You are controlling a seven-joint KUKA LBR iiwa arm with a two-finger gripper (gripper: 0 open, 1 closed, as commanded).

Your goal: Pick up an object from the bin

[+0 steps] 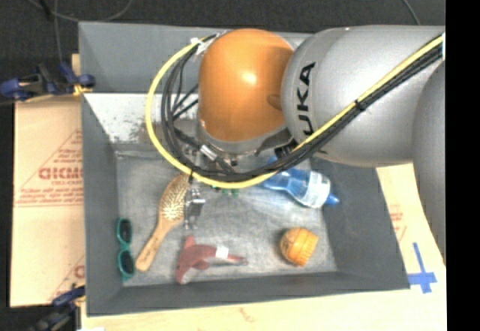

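Note:
My gripper (195, 208) reaches down below the orange cover into the middle left of the bin. It hangs right beside the head of a wooden hairbrush (166, 215), which lies slanted with its handle pointing to the front left. Whether it touches the brush I cannot tell. Just in front of the gripper lies a dark red fish-shaped toy (199, 259) with a white tag. To its right, a clear blue plastic bottle (300, 185) lies on its side, partly hidden under the arm.
Green sunglasses (124, 248) lie along the left wall at the front. An orange and yellow ribbed ball (298, 245) sits at the front right. The arm, its orange cover and cables hide the back half of the bin.

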